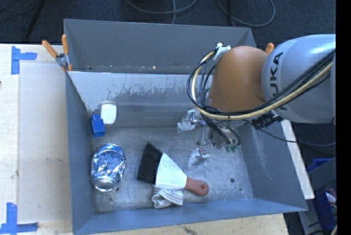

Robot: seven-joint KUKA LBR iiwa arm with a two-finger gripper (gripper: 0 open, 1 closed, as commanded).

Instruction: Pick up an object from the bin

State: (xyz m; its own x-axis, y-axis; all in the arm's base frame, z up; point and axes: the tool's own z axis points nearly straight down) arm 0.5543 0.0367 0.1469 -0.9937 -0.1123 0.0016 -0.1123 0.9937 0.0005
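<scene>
While the gripper (pixel 193 139) hangs spread and empty, note the brush (pixel 164 172) just beside it, by the bin's near wall. Likely light and stiff; you'd best pinch its brown handle (pixel 196 188), not the bristles.

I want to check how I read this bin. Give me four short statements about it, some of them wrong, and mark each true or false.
1. A crushed silver can lies in the left part of the bin. True.
2. The brush has its black bristles toward the can. True.
3. The blue block touches the brush handle. False: it lies by the left wall, beside a white block.
4. The gripper hangs over the can. False: it hangs to the right of the brush, over bare floor.
</scene>
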